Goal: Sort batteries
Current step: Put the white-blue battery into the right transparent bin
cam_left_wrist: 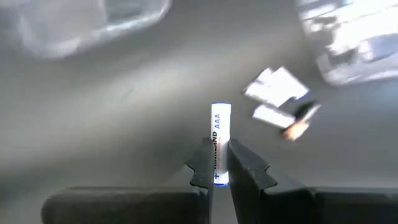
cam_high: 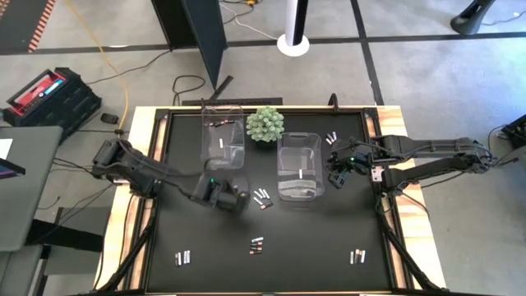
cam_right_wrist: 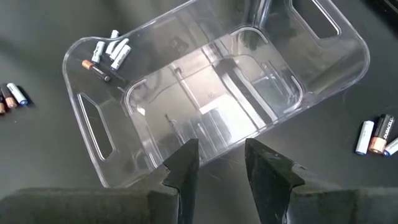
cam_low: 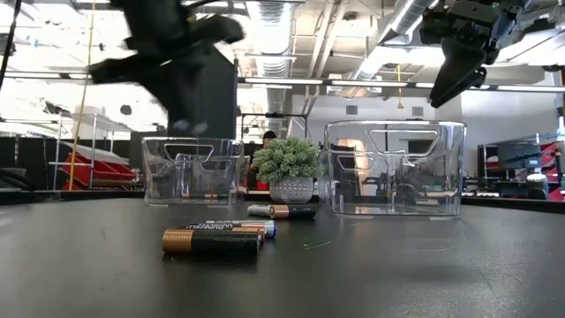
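My left gripper (cam_left_wrist: 216,163) is shut on a white AAA battery (cam_left_wrist: 221,124). It is above the table near the left clear bin (cam_high: 223,131), and shows in the high view (cam_high: 234,196). My right gripper (cam_right_wrist: 217,163) is open and empty above the right clear bin (cam_right_wrist: 211,99), at that bin's right side in the high view (cam_high: 337,164). Loose batteries lie on the black table in small groups: one (cam_high: 262,197) between the bins' near ends, others (cam_high: 256,245) (cam_high: 184,257) (cam_high: 357,256) toward the near edge, and one (cam_high: 332,138) at the far right. Several dark batteries (cam_high: 218,123) lie in the left bin. My left gripper pinches the white battery between its two fingers (cam_left_wrist: 202,165), by the sides of its one end (cam_left_wrist: 217,160). The battery lies along the fingers, and most of its length sticks out past the fingertips. It is clear of the table.
A green spiky ball plant in a pot (cam_high: 265,123) stands between the two bins at the far side. In the low view, dark copper-ended batteries (cam_low: 212,240) lie in the foreground, with another battery (cam_low: 282,211) in front of the plant. A raised wooden frame (cam_high: 140,205) borders the table.
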